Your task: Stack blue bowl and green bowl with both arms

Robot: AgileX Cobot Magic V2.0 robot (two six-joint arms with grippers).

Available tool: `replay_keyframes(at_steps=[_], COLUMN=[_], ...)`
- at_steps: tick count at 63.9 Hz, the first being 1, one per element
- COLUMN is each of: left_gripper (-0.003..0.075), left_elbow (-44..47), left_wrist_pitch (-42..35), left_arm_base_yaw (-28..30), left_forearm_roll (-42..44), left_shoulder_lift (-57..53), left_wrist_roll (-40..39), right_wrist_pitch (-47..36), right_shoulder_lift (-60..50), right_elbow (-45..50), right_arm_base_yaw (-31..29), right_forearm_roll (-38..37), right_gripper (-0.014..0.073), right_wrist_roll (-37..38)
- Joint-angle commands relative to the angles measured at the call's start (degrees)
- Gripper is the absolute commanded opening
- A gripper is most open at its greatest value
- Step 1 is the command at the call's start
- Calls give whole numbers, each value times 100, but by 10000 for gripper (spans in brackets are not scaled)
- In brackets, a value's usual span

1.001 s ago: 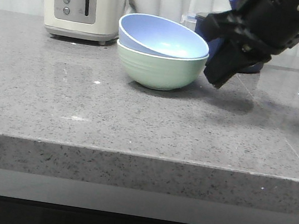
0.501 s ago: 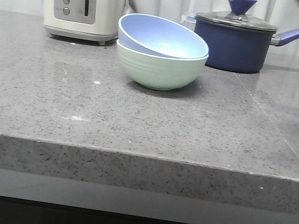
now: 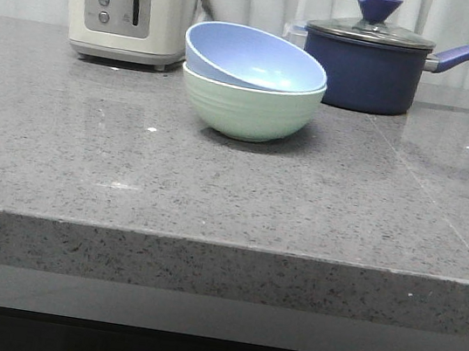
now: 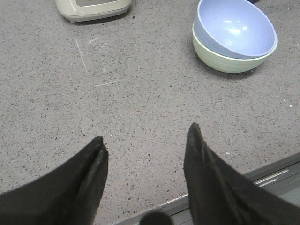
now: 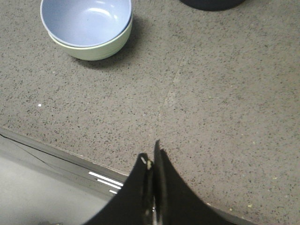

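The blue bowl (image 3: 254,57) sits nested inside the green bowl (image 3: 250,107) on the grey speckled worktop (image 3: 213,199), so the stack the task asks for looks complete, and neither arm has any reason to be near it. That fits how the grippers are held: in the front view neither appears, and each wrist view looks down on the worktop's near edge with the bowls well apart from the fingers. The left gripper (image 4: 145,154) has its two black fingers spread wide with bare stone between them, holding nothing; the right gripper (image 5: 152,161) has its fingers pressed together to a thin seam, also with nothing between them. In the front view the stack stands a little toward 12 o'clock from the worktop's middle, with a cream toaster (image 3: 128,2) at about 10 o'clock from it and a dark navy lidded saucepan (image 3: 367,65) at about 2 o'clock, near the bowls. The blue bowl is matte periwinkle, smooth-walled, paler inside, with soft highlights on its floor. It does not lie level: its rim rides higher on the toaster side and dips toward the saucepan side, so it rests tilted in the green bowl. The green bowl is pale mint with faint horizontal ridges and stands upright.
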Motion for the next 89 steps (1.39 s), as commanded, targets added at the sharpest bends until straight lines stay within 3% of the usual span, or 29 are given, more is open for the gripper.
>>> replay_keyframes(at_steps=[1,11,28,65,72,89], left_gripper=[365,331,-22,-20,-20,-20], left_elbow=[-146,-146,-146,28,502,2731], left_wrist_pitch=[-413,-423,-410,-541,-1171,-3776], left_arm_base_yaw=[-35,-35,-35,97,610,1755], left_forearm_roll=[30,30,30,31,31,-159], left_shoulder_lift=[-5,-5,-5,-185,-640,-2195], left_wrist_roll=[-52,-52,-52,-52,-25,317], right_wrist_pitch=[-325,-341,-382,-388,-388,-388], right_shoulder_lift=[-114,-133,-133,-133,-133,-133], right_elbow=[-116,-116,-116,-116,-116,-116], right_arm_base_yaw=[-24,-24,-24,-24,-24,-24], right_forearm_roll=[-101,-101,-101,-101,-101,-101], right_gripper=[-54,-54,-54,-54,-54,-54], right_wrist_roll=[10,10,10,10,10,10])
